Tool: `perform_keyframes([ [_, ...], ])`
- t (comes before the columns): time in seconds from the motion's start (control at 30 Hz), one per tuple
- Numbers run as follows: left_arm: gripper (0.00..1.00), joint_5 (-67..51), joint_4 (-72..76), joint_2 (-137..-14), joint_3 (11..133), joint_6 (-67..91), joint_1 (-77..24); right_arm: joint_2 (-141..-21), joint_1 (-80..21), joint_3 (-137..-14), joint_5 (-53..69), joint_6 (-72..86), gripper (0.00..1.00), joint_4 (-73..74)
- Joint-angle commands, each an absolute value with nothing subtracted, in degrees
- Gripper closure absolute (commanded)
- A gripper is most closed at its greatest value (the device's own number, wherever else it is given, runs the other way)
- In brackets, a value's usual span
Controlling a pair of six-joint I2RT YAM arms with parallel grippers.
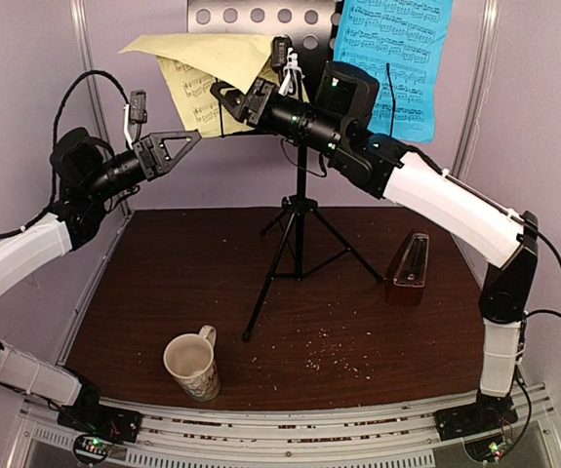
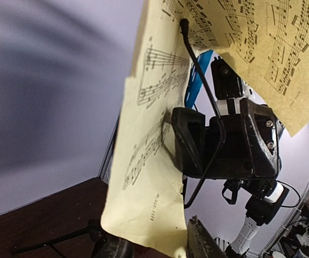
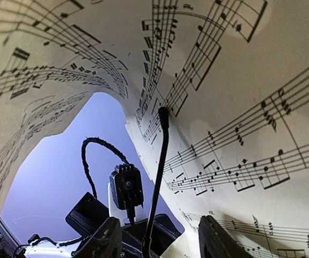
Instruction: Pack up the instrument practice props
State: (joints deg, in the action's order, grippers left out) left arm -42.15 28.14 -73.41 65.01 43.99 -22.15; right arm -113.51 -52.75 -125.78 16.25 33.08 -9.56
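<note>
Left wrist view: your left fingers [image 2: 203,243] sit part-open astride the lower corner of the pale yellow music sheet [image 2: 143,177], gripping nothing, like the part-open, empty right fingers [image 3: 218,242], so close squarely before pulling.

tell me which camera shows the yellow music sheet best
The top view: the yellow sheet shows almost whole, bent over on the stand. The left wrist view shows much of it curled up close; the right wrist view, a close patch of printed notes.

A: Non-task stuff?
B: Cream patterned mug [image 1: 193,366], near-left on dark brown table [image 1: 163,283], handle facing far side.
A: Anything else?
B: Crumbs [image 1: 334,341] scattered right of mug. Lavender wall [image 1: 26,58] behind.
</note>
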Motion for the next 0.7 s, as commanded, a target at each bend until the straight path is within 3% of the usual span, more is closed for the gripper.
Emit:
perform_keyframes([
  [0.0,0.65,-40.84,29.18,-74.04,66.63,44.99,-21.66,-114.49,-53.18,-128.5,17.93,34.44,0.5,-12.41],
  [0.13,0.67,-40.7,29.7,-74.48,66.42,45.84,-21.61,-115.6,-53.17,-129.81,18.02,34.97,0.53,-13.24],
  [0.27,0.77,-40.62,30.89,-74.46,65.77,46.77,-21.53,-116.66,-53.2,-130.92,18.02,35.32,0.57,-13.97],
  [0.53,0.95,-40.17,31.2,-74.01,64.63,47.12,-20.97,-116.9,-53.18,-130.54,17.2,34.87,0.85,-14.58],
  [0.67,0.99,-40.36,31.17,-74.08,64.56,47.12,-20.92,-116.95,-53.11,-130.3,16.63,34.83,0.9,-14.62],
])
